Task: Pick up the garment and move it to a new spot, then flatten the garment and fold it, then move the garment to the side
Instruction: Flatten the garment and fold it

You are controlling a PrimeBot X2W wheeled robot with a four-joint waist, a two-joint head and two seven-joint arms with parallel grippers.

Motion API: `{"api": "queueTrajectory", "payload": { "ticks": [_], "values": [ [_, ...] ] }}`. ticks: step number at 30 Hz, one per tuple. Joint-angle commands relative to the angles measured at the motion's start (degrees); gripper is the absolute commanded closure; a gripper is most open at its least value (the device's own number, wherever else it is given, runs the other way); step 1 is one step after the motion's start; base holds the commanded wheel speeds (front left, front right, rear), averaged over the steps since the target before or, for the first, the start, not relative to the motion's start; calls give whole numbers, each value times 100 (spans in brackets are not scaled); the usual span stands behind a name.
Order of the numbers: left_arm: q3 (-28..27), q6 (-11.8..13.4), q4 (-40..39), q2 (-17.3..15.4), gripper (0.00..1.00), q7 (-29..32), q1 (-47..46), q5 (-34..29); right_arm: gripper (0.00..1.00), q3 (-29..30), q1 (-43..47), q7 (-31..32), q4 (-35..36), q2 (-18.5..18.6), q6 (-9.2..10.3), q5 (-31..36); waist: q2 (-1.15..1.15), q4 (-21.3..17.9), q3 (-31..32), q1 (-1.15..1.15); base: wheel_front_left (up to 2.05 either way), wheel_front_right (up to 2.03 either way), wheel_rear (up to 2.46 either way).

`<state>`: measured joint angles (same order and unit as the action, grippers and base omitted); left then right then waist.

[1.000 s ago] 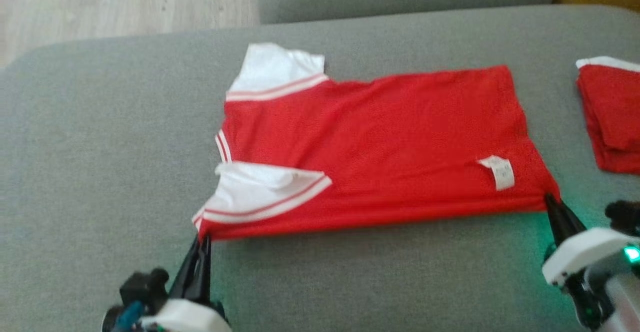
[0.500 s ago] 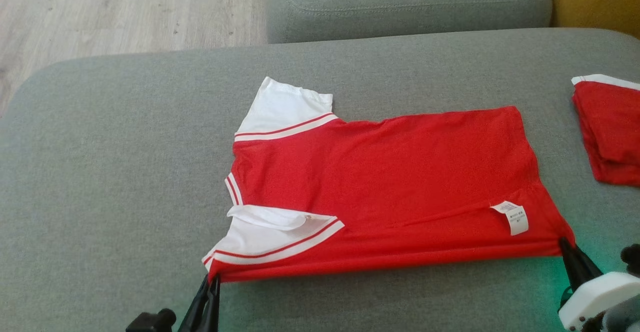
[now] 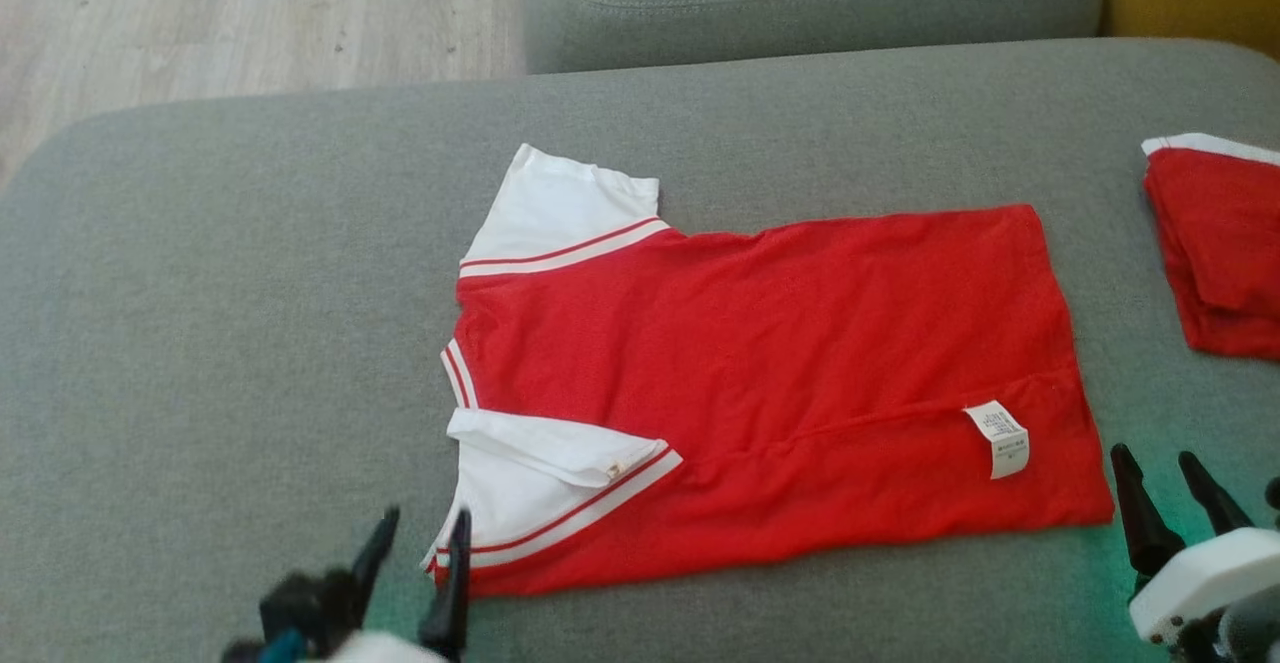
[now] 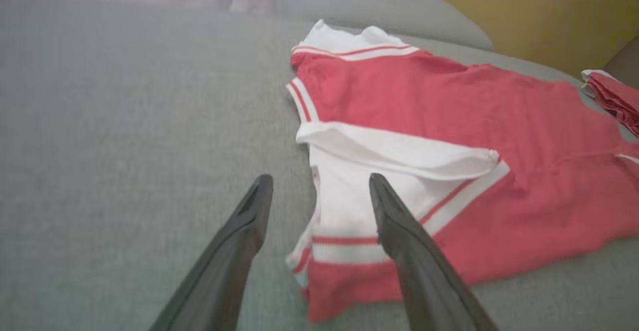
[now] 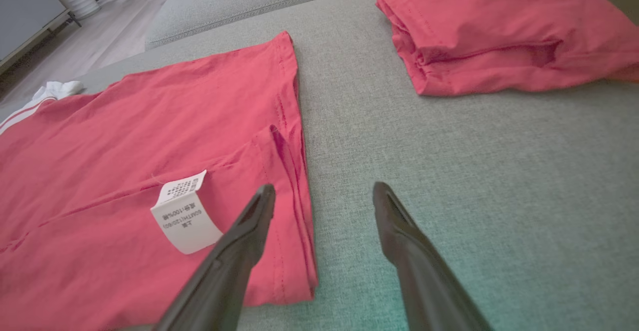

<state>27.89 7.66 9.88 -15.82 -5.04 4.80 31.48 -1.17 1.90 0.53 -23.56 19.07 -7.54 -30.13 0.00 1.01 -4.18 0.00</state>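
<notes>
Grey sofa cushion (image 3: 250, 293): red garment (image 3: 760, 363) lies flat mid-cushion, near edge seemingly folded over. Left gripper (image 3: 423, 533) and right gripper (image 3: 1155, 468) gape, empty, at its near corners. Next, you regrasp for another fold.

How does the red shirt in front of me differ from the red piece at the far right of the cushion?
The red shirt lies spread out flat and wide; the red piece is folded into a compact, layered stack. The red shirt shows two white sleeves with red stripes; the red piece shows just a thin white edge at its top. Both are the same red and rest on the grey cushion.
</notes>
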Motion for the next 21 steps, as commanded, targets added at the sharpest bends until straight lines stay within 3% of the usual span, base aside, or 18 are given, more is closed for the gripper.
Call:
{"api": "queueTrajectory", "payload": {
  "ticks": [1,7,11,15,21],
  "values": [
    [-226,41,-246,-149,0,21,-447,-87,0,-28,-25,8,257,116,5,63,0,-38,-44,0,0,0,0],
    [-341,-220,-407,-522,0,456,-1684,-247,0,37,-92,118,743,-26,5,233,0,-283,-330,0,0,0,0],
    [-282,-737,-200,-747,0,1083,-2876,-204,0,16,-218,169,1017,-92,5,318,0,-503,-650,0,0,0,0],
    [-262,-1201,332,-898,0,1736,-4054,-23,0,-1,-330,180,1154,-138,5,379,0,-710,-967,0,0,0,0],
    [-241,-1422,1394,-1133,0,2708,-5370,278,0,-87,-551,158,1293,-178,5,434,0,-1028,-1437,0,0,0,0]
  ]
}}
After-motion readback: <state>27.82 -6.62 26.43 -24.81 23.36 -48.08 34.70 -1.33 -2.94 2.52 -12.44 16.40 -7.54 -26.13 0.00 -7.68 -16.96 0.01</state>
